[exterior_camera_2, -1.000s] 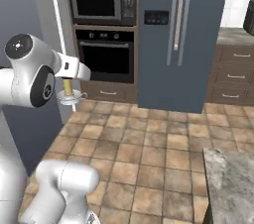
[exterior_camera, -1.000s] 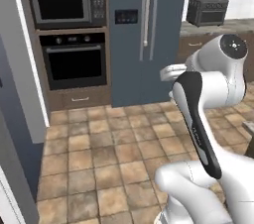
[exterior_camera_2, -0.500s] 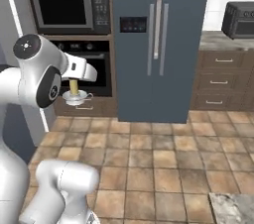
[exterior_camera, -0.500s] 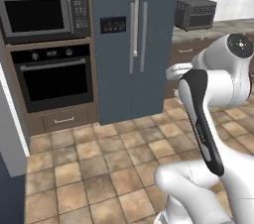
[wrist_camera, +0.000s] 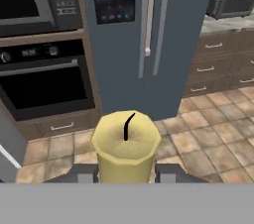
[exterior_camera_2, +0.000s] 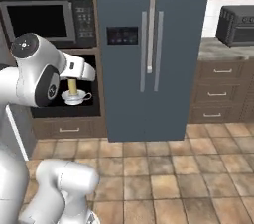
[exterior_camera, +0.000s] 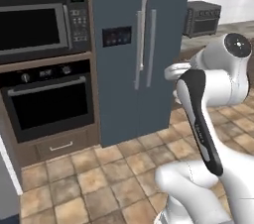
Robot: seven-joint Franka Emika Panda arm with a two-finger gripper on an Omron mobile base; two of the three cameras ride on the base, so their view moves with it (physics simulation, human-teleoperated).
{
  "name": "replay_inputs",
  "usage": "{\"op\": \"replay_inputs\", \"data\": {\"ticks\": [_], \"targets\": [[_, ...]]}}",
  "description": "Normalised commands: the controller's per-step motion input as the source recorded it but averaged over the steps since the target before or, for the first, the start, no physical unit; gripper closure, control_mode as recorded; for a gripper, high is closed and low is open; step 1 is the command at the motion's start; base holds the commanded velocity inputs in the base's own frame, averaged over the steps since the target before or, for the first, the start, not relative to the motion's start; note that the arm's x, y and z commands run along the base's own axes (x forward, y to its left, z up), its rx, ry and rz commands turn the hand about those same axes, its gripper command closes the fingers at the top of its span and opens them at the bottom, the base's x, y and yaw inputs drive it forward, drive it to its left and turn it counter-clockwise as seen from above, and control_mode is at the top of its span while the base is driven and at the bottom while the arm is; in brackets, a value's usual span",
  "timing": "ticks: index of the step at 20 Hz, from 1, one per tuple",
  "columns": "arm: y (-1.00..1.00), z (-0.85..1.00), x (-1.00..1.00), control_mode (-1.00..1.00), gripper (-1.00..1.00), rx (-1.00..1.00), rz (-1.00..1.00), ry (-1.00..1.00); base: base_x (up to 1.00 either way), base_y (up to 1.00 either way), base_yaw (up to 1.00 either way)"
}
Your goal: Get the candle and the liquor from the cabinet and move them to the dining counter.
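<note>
Gripper (wrist_camera: 125, 174) clamped on candle (wrist_camera: 126, 144), 2 dark fingertips (wrist_camera: 83, 173) pressed to its sides, wick end facing camera. Arm folded high, forearm level, hand carried out in front of oven (exterior_camera_2: 92, 94), left of fridge (exterior_camera_2: 149, 49), well above floor tiles (exterior_camera_2: 163, 178).

A home kitchen: fridge (exterior_camera_2: 151, 49), wall oven (exterior_camera: 49, 101), microwave (exterior_camera: 42, 27), tiled floor (exterior_camera_2: 168, 178).
</note>
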Motion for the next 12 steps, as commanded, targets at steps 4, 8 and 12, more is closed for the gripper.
{"op": "replay_inputs", "data": {"ticks": [4, 8, 12], "targets": [[0.0, 0.0, 0.0, 1.0, 1.0, 0.0, 0.0, 0.0, 0.27, 0.3, -0.87], [0.0, 0.0, 0.0, 1.0, 1.0, 0.0, 0.0, 0.0, 0.0, 0.15, -1.0], [0.0, 0.0, 0.0, 1.0, 1.0, 0.0, 0.0, 0.0, 0.18, 0.21, -0.89]]}}
